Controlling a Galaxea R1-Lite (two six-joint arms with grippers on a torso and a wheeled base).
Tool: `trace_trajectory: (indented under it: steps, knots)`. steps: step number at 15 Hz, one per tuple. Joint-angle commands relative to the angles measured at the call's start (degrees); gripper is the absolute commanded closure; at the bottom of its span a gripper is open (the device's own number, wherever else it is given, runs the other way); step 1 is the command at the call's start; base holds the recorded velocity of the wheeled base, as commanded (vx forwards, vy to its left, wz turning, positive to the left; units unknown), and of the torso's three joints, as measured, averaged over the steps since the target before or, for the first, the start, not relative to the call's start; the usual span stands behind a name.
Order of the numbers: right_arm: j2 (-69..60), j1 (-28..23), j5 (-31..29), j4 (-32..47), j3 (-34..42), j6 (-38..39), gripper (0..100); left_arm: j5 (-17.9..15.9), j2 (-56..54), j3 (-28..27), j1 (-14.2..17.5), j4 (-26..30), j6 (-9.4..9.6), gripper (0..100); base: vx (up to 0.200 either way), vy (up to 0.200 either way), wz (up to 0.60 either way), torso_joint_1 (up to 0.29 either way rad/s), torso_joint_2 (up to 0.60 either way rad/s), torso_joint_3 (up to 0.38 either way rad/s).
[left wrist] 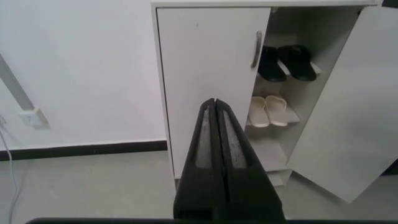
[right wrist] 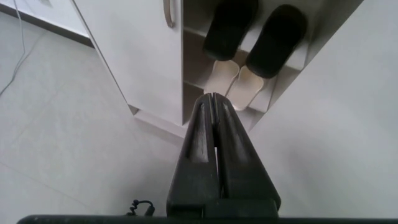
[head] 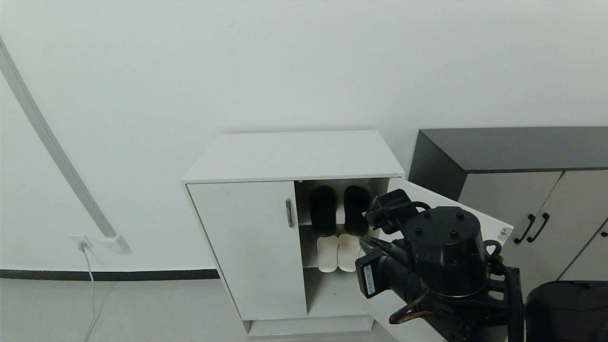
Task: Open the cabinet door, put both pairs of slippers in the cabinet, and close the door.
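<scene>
The white cabinet point(head: 294, 156) has its left door point(head: 247, 247) closed and its right door point(head: 491, 225) swung open. A black pair of slippers point(head: 323, 209) lies on the upper shelf, a white pair point(head: 327, 251) on the shelf below. My right arm hangs in front of the open door. In the right wrist view my right gripper point(right wrist: 212, 99) is shut and empty, aimed at the white slippers point(right wrist: 219, 76) and black slippers point(right wrist: 273, 34). My left gripper point(left wrist: 214, 102) is shut on nothing, held off in front of the closed door point(left wrist: 211, 56).
A dark-topped grey cabinet point(head: 513, 152) stands just right of the open door. A wall socket with a cable point(head: 81, 243) and a slanted wall conduit point(head: 47, 137) are at the left. Bare floor point(head: 118, 308) lies before the cabinet.
</scene>
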Motion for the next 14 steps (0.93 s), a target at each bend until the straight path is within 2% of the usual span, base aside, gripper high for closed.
trace_trajectory:
  steps: [1,7,14]
  knots:
    - [0.2,0.0,0.0,-0.1,0.0,0.0,100,0.0,0.0,0.0,0.0,0.0,-0.02,100,0.0,0.0,0.0,0.232,-0.57,-0.325]
    - [0.1,-0.2,0.0,-0.1,0.2,0.1,100,0.0,0.0,0.0,0.0,0.0,-0.02,100,0.0,0.0,0.0,0.248,-0.57,-0.316]
    - [0.2,-0.4,0.0,-0.1,0.2,0.0,100,0.0,0.0,0.0,0.0,-0.1,-0.02,100,0.0,0.0,0.0,0.015,-0.04,-0.02]
